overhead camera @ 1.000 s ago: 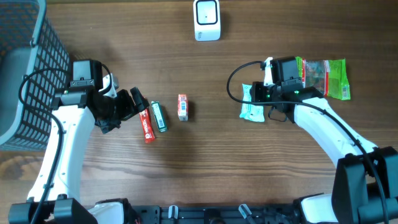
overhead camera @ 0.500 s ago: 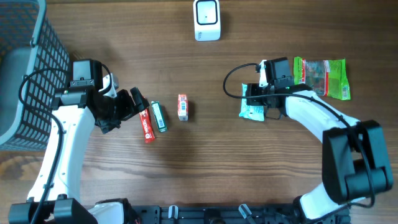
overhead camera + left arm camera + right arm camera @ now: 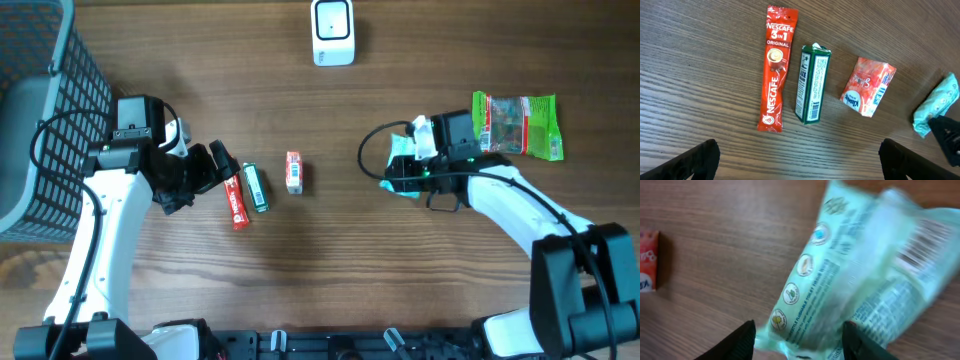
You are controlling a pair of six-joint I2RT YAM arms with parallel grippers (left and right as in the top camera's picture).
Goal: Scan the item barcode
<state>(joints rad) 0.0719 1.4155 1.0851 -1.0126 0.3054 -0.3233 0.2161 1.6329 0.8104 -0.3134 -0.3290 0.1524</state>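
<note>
Tissue pack sits right of centre in overhead view, probably clasped by right gripper (wrist view blurred), long axis approx. up-down. Scanner lies upper left of it, top centre. Left gripper spread wide, empty, farther off.

Up top sits the white scanner, and the mesh basket fills the far left edge. The left gripper hangs wide open just beside the red sachet, with the green box and orange packet lined up alongside. Over on the right, the right gripper has the mint-green packet in its fingers, the green snack bag lying just behind.
</note>
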